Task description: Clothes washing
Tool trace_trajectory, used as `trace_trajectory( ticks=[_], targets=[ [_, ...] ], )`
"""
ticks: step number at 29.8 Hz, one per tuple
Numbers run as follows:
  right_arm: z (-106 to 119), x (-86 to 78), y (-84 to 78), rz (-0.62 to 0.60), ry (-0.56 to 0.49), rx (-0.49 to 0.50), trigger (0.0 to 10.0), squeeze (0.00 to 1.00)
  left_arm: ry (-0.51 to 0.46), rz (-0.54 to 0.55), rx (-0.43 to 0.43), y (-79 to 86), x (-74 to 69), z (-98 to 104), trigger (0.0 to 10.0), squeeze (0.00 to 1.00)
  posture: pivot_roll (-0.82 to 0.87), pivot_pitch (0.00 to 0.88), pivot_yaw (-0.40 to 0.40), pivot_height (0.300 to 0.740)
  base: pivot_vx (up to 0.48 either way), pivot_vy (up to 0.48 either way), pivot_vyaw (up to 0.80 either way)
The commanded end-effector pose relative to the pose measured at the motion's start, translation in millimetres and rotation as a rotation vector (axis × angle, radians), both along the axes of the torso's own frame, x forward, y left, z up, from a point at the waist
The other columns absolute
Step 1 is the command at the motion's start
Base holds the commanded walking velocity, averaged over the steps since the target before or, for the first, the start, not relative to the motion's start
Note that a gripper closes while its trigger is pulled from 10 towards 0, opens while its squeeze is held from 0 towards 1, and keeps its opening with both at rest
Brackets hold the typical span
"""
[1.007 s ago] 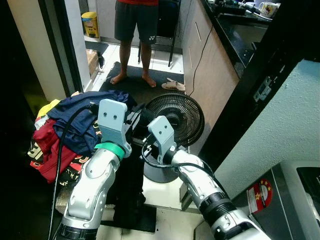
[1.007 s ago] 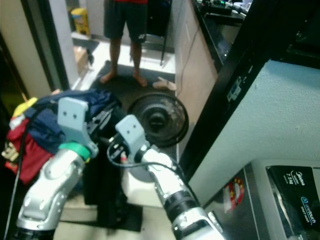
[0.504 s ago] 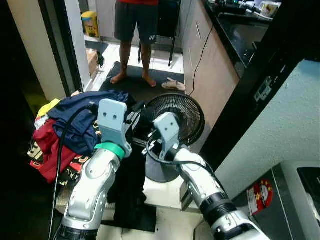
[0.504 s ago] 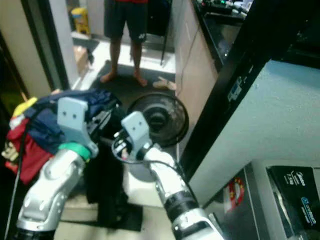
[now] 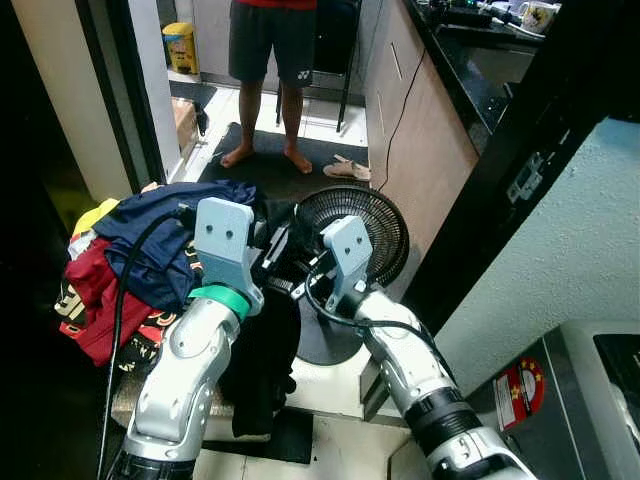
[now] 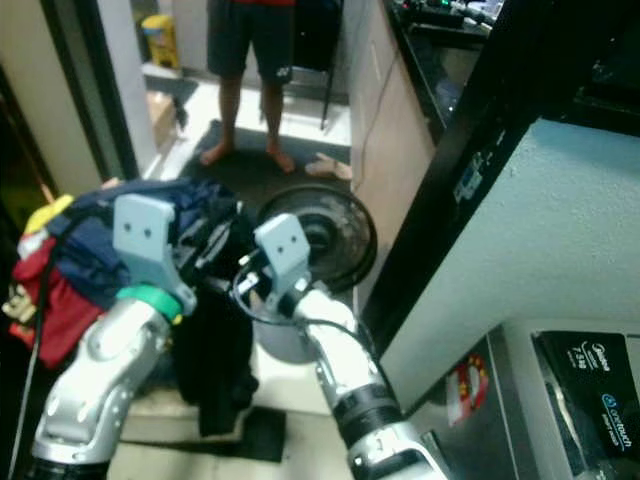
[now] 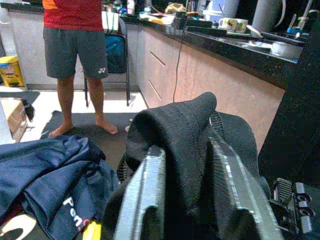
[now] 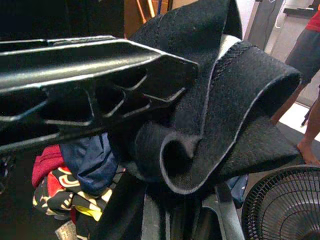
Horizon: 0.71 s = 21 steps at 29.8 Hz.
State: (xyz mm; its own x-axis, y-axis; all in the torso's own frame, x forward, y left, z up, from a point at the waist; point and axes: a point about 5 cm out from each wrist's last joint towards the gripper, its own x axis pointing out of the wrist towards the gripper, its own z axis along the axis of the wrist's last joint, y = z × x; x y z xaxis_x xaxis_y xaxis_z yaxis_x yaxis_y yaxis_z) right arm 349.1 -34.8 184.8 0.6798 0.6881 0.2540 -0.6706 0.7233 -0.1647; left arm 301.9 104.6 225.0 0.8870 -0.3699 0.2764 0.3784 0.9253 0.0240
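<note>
Kitchen doorway: both arms raised, fingers [image 7: 150,200] clamping black garment [image 5: 262,350].

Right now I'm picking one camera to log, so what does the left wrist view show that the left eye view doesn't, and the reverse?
Left wrist alone: the left tool's fingers clamped on the black garment.
Left eye alone: sandals and the washer's sticker.
Both: garment, navy clothes, the person's legs, the counter.
</note>
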Motion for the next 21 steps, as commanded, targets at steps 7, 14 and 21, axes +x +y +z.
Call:
trace_trajectory(
  ticks=[7,14,21],
  targets=[
    [10.7,1.5,-20.3,-0.079,-0.034,0.051,10.0,0.0,0.005,-0.043,-0.037,-3.1,-8.5,4.2,10.0,1.0,0.07,0.074,-0.056,0.74,0.0,0.0,0.0],
    [17.4,9.8,-87.8,-0.399,-0.049,0.142,10.0,0.0,0.004,-0.163,-0.176,-4.4,-28.1,20.9,10.0,0.0,0.06,0.079,-0.052,0.74,0.0,0.0,0.0],
    [24.3,-17.4,-144.9,-0.571,-0.079,0.233,10.0,0.0,-0.062,-0.172,-0.292,7.3,-36.3,49.2,10.0,0.0,0.04,0.08,-0.037,0.74,0.0,0.0,0.0]
  ],
)
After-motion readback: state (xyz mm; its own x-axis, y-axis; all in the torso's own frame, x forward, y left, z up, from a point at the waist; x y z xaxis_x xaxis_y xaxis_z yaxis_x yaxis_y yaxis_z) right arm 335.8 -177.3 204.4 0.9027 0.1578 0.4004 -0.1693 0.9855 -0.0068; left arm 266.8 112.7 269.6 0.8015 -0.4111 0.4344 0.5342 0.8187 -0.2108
